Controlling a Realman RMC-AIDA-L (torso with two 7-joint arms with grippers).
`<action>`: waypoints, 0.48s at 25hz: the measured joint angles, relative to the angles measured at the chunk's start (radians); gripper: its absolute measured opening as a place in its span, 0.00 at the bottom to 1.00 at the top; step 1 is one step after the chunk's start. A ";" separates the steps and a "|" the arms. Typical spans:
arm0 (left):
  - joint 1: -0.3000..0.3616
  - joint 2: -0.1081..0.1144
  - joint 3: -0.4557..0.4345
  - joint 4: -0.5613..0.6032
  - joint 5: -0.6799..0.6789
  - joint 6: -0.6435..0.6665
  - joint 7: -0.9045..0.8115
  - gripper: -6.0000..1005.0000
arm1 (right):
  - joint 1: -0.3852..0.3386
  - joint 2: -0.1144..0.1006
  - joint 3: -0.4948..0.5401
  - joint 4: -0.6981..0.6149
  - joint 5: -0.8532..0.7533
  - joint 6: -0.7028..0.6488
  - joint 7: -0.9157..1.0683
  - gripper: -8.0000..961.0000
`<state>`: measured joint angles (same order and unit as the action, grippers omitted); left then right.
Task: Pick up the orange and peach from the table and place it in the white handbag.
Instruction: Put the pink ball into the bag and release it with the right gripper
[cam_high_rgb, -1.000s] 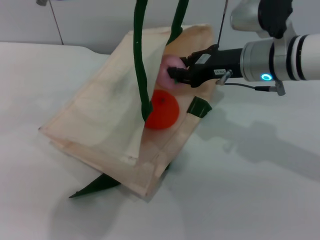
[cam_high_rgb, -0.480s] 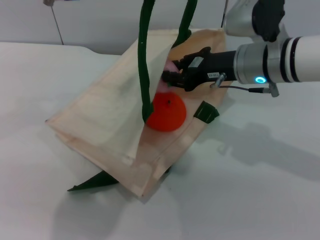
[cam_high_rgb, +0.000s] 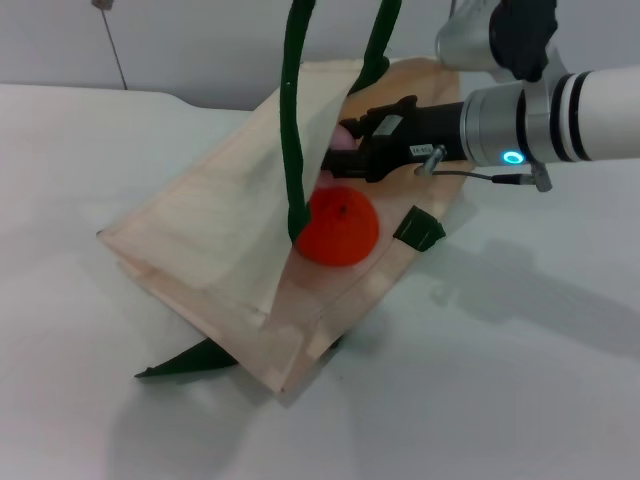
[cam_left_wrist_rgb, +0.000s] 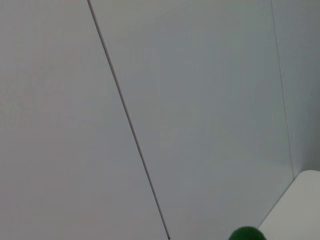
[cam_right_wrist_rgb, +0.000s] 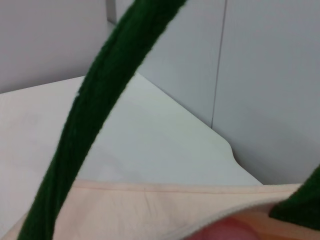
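White table (cam_high_rgb: 520, 380), grey panel wall (cam_high_rgb: 180, 40); right gripper (cam_high_rgb: 345, 155) clamping peach (cam_high_rgb: 343, 135).

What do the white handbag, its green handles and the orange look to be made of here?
The white handbag: soft cream fabric, matte, likely canvas; it creases and sags at the lifted mouth. The green handles: thick dark green cord, apparently woven rope; the right wrist view shows a fuzzy textile surface. The orange: smooth, evenly coloured, probably plastic or foam, inside the bag.

A pale wall panel (cam_left_wrist_rgb: 200, 100) crossed by a thin dark seam (cam_left_wrist_rgb: 127, 120), with a green handle (cam_left_wrist_rgb: 246, 234) tip beside the white table (cam_left_wrist_rgb: 295, 210) corner.
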<state>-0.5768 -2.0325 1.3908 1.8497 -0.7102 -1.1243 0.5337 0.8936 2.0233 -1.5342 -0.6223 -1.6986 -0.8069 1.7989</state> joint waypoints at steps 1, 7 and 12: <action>0.000 0.000 0.000 0.000 0.000 0.000 0.000 0.16 | 0.000 0.000 0.001 0.001 0.000 0.002 0.001 0.39; 0.004 0.000 -0.003 0.000 0.000 0.000 0.000 0.16 | -0.002 0.000 0.004 0.005 0.001 0.005 0.005 0.65; 0.005 0.000 -0.007 0.000 0.000 0.001 0.001 0.16 | 0.000 -0.002 0.006 0.007 0.001 0.006 0.006 0.76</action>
<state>-0.5719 -2.0325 1.3839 1.8500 -0.7103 -1.1236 0.5351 0.8934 2.0215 -1.5284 -0.6152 -1.6975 -0.8008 1.8051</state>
